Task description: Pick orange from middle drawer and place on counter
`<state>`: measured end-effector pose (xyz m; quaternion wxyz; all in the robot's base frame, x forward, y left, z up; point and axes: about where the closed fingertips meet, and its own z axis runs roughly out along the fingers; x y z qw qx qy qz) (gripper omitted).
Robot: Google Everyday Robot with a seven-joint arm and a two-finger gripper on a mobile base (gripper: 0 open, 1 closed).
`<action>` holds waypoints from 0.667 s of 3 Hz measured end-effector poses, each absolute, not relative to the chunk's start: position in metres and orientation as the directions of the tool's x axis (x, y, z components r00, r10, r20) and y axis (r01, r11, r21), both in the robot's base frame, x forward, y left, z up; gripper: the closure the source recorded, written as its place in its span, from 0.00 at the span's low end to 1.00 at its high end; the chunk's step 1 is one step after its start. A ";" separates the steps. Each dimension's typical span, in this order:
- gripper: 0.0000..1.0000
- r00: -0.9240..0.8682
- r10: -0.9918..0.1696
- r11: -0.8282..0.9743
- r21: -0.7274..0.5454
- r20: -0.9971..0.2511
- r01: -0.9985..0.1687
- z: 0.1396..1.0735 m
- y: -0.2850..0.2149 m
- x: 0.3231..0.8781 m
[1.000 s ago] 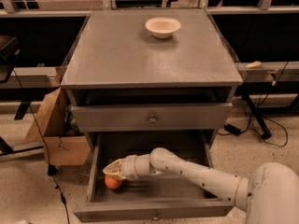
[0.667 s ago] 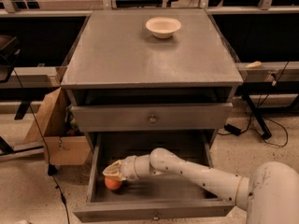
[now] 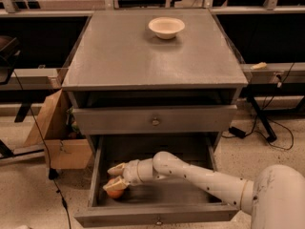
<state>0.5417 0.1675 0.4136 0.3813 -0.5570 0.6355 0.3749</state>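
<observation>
Soft light falls from above on the counter (image 3: 124, 56); down in the drawer (image 3: 157, 197), shadow lies behind and around the gripper (image 3: 109, 179)

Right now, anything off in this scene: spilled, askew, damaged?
Nothing stands out. The middle drawer is open and looks square. The orange sits near its front-left corner with the gripper right at it, and the cream bowl stands upright on the counter. No spill or damage visible.

Gripper reaching left, arm stretched low.
My gripper (image 3: 108, 179) has its fingers (image 3: 117, 168) spread apart; the wrist (image 3: 138, 171) sits just right of it, and the arm (image 3: 205, 178) runs farther right and lower.
</observation>
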 end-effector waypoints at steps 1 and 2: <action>0.08 -0.091 -0.421 0.087 0.059 -0.902 -0.994 0.403 0.165 0.540; 0.00 -0.088 -0.421 0.080 0.059 -0.903 -0.995 0.399 0.165 0.538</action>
